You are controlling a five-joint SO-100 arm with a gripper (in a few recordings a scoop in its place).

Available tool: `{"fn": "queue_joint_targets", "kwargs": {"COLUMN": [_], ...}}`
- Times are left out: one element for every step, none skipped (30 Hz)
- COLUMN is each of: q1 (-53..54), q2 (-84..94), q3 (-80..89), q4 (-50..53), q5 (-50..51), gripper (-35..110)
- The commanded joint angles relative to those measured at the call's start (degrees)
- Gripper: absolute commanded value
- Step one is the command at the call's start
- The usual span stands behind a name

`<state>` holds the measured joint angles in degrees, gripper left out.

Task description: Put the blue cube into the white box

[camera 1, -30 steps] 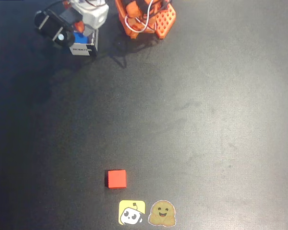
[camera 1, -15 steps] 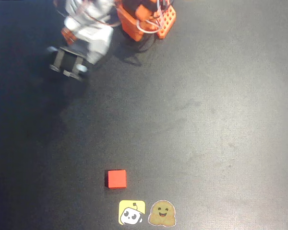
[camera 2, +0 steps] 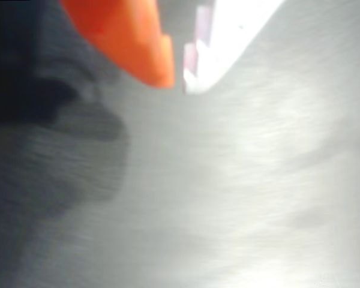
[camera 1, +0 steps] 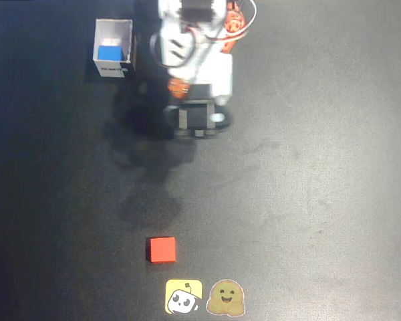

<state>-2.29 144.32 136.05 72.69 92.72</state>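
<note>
The blue cube (camera 1: 109, 53) lies inside the white box (camera 1: 113, 68) at the back left of the overhead view; the box's dark label faces the front. My gripper (camera 1: 197, 127) hangs over the bare mat to the right of the box, well apart from it. In the blurred wrist view the gripper (camera 2: 178, 81) has its orange finger (camera 2: 138, 42) and white finger (camera 2: 228, 36) nearly tip to tip, with nothing between them.
A red cube (camera 1: 162, 249) sits near the front edge, with two stickers (camera 1: 206, 297) just in front of it. The arm's orange base (camera 1: 214, 13) stands at the back centre. Dark mat stretches to the right and across the middle.
The arm has swung from over the box at the back left to the right and toward the middle. The box now stands uncovered with the blue cube inside.
</note>
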Motion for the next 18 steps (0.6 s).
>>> {"fn": "queue_joint_targets", "kwargs": {"q1": [-1.85, -2.02, -2.02, -2.02, -1.85, -1.58, -1.23, -0.97, -0.62, -0.35, 0.44, 1.32, 1.85, 2.29, 2.37, 2.46, 3.16, 3.87], "q2": [4.48, 5.45, 6.68, 7.38, 8.0, 8.88, 9.76, 10.81, 11.78, 12.57, 13.27, 13.8, 14.59, 15.73, 16.79, 18.28, 20.74, 24.08], "q3": [-1.58, -1.23, -1.14, -1.14, -1.14, -0.97, -0.62, 0.0, 0.44, 0.88, 1.58, 2.37, 3.08, 3.78, 4.66, 5.89, 7.73, 9.76], "q4": [2.46, 3.34, 4.13, 5.71, 7.03, 8.09, 9.4, 10.37, 11.43, 12.39, 12.83, 13.27, 13.8, 14.41, 14.94, 15.47, 16.08, 16.61], "q5": [-0.09, -0.44, -1.32, -1.32, -1.14, -1.93, -1.93, -1.93, -2.29, -2.02, -2.72, -3.25, -3.34, -3.34, -3.08, -2.99, -2.99, -2.99], "gripper": [0, 0, 0, 0, 0, 0, 0, 0, 0, 0, 0, 0, 0, 0, 0, 0, 0, 0]}}
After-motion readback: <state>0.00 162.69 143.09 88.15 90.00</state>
